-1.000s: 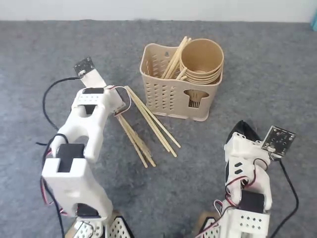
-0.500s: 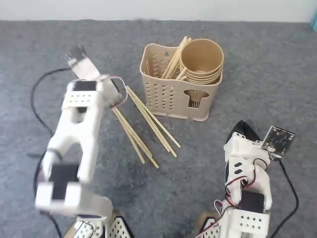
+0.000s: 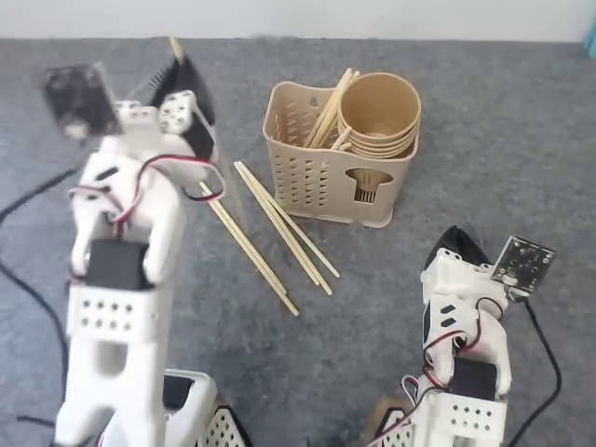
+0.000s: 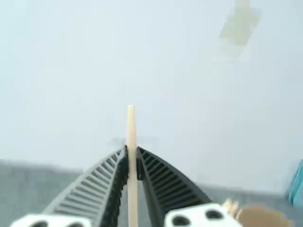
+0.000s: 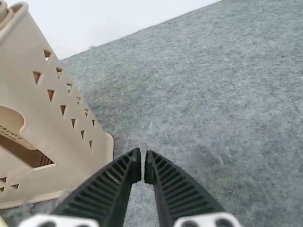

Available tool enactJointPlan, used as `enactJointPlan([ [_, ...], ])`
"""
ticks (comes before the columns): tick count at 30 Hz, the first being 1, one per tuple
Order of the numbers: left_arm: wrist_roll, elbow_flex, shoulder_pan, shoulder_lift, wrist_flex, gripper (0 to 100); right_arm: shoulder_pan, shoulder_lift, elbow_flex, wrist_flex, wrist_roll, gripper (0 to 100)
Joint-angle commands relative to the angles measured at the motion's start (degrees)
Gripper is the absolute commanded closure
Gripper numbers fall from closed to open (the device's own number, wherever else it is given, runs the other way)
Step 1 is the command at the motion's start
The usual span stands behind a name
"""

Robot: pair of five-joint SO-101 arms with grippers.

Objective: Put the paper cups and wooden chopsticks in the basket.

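My left gripper (image 3: 189, 88) is raised above the carpet, left of the basket (image 3: 317, 182), shut on one wooden chopstick (image 4: 131, 127). The stick's tip pokes out past the fingertips (image 3: 174, 47). In the left wrist view the left gripper (image 4: 131, 151) points at a pale wall. Stacked paper cups (image 3: 379, 107) and a few chopsticks (image 3: 331, 104) stand inside the basket. Several more chopsticks (image 3: 279, 228) lie on the carpet in front of the basket's left side. My right gripper (image 3: 456, 244) rests low at the front right, shut on nothing (image 5: 142, 158), near the basket's corner (image 5: 42, 118).
Grey carpet (image 3: 521, 158) covers the whole table. A black cable (image 3: 23, 209) trails at the left. Open carpet lies right of the basket and between the two arms.
My left arm has risen from the loose chopsticks on the carpet, lifting one stick with it. Fewer sticks lie on the carpet. The right arm has not moved.
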Motion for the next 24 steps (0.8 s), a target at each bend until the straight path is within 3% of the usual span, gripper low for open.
enactJointPlan([
  [1,-2.0,-0.7,0.7,-3.9,-10.7,99,-0.4,0.3,1.1,0.3,0.9,96.9],
  [4,-3.8,-1.8,4.2,-3.8,-17.5,99,-0.4,0.3,1.1,0.3,0.9,96.9],
  [9,-6.4,-10.5,12.0,1.9,-18.2,99,-0.4,0.3,1.1,0.3,1.0,96.9],
  [16,-8.1,-22.3,12.9,18.2,-18.1,99,-0.3,0.2,1.1,0.3,1.0,96.9],
  [24,-8.0,-24.8,13.2,27.7,-18.5,98,-0.4,0.2,1.1,0.3,4.1,97.1],
])
